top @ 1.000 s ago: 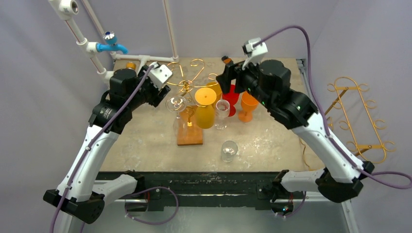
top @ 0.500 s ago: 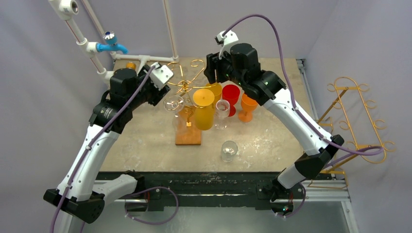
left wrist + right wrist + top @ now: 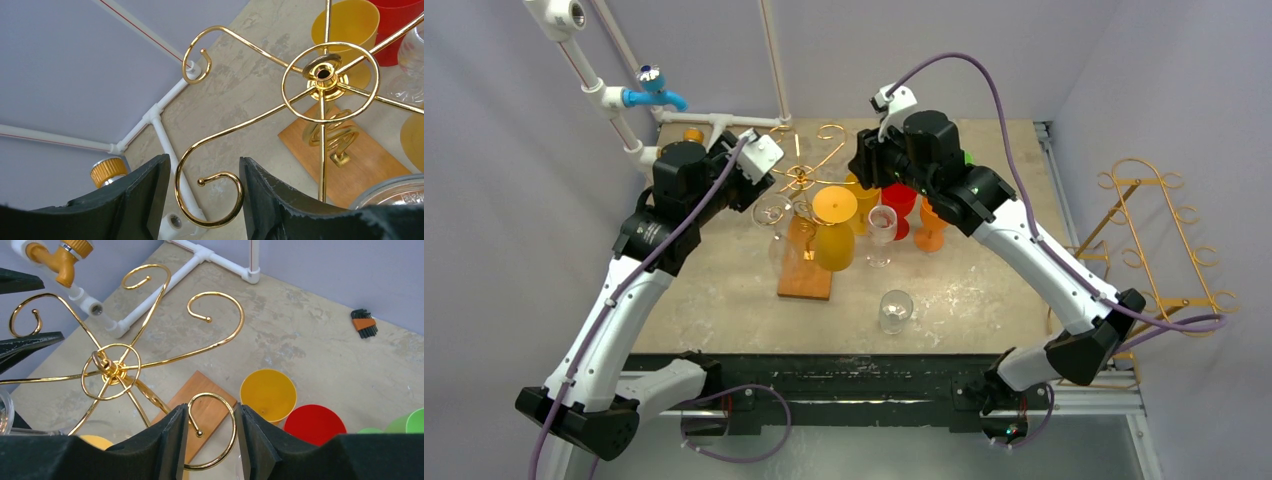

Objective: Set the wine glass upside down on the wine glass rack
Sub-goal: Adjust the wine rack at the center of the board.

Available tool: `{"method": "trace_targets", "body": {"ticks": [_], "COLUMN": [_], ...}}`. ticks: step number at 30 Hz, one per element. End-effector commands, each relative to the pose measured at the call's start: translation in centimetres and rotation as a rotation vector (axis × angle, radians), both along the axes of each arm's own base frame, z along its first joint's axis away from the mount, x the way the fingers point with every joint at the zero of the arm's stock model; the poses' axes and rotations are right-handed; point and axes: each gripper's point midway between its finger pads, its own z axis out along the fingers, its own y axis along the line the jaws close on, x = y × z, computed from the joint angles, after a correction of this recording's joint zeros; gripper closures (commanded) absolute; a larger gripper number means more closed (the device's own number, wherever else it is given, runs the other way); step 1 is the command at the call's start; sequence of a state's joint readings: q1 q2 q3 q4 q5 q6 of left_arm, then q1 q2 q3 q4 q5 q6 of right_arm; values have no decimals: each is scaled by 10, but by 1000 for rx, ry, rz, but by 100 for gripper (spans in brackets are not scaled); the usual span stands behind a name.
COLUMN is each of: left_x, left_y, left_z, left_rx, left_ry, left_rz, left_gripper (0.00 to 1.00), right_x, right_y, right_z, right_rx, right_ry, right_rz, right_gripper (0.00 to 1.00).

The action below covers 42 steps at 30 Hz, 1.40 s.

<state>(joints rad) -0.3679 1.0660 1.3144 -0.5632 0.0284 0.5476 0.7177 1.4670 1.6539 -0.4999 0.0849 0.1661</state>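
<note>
The gold wine glass rack (image 3: 799, 180) stands tilted on its wooden base (image 3: 804, 285) at mid-table. A clear wine glass (image 3: 772, 214) and a yellow one (image 3: 834, 236) hang upside down from it. Two more clear glasses stand on the table, one beside the rack (image 3: 881, 226) and one nearer the front (image 3: 895, 310). My left gripper (image 3: 769, 170) is part open around a curled hook (image 3: 210, 192) at the rack's left. My right gripper (image 3: 864, 165) is part open around another curled hook (image 3: 212, 432). The rack's hub (image 3: 111, 370) lies between the two grippers.
Red (image 3: 899, 200), orange (image 3: 934, 222) and yellow (image 3: 864, 186) cups crowd the rack's right side. White pipes with a blue tap (image 3: 652, 88) run along the back left. A second gold rack (image 3: 1159, 240) hangs off the table's right edge. Hex keys (image 3: 364, 322) lie at the back.
My right arm swung in over the rack and its jaws narrowed around a hook. The rack and its base shifted a little to the left. The left gripper stayed around its hook.
</note>
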Motion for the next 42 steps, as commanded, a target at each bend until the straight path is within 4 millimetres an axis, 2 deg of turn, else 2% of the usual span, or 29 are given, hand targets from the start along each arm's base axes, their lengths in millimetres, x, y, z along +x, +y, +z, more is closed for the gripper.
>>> {"method": "trace_targets", "body": {"ticks": [1, 6, 11, 19, 24, 32, 36, 40, 42], "left_x": [8, 5, -2, 4, 11, 8, 1, 2, 4], "left_y": [6, 8, 14, 36, 36, 13, -21, -54, -66], "left_z": [26, 35, 52, 84, 111, 123, 128, 122, 112], "left_rx": [9, 36, 73, 168, 131, -9, -229, -425, -468], "left_ry": [-113, -127, -156, -271, -328, -268, -133, 92, 193], "left_rz": [24, 16, 16, 108, 135, 51, -47, -96, -101], "left_gripper": [44, 31, 17, 16, 17, 17, 18, 29, 33], "right_x": [-8, -14, -15, -17, -19, -22, -24, -23, -24], "right_y": [-6, -4, 0, 5, 4, 2, -2, -3, -3], "right_z": [7, 9, 5, 1, -2, -7, -9, -12, -14], "right_rx": [32, 61, 71, 83, 84, 87, 87, 89, 95], "right_ry": [-13, -12, -1, 15, 24, 37, 42, 43, 47], "right_rz": [0, 21, 39, 57, 58, 54, 35, 29, 29], "right_gripper": [54, 64, 65, 67, 71, 76, 76, 76, 77]}}
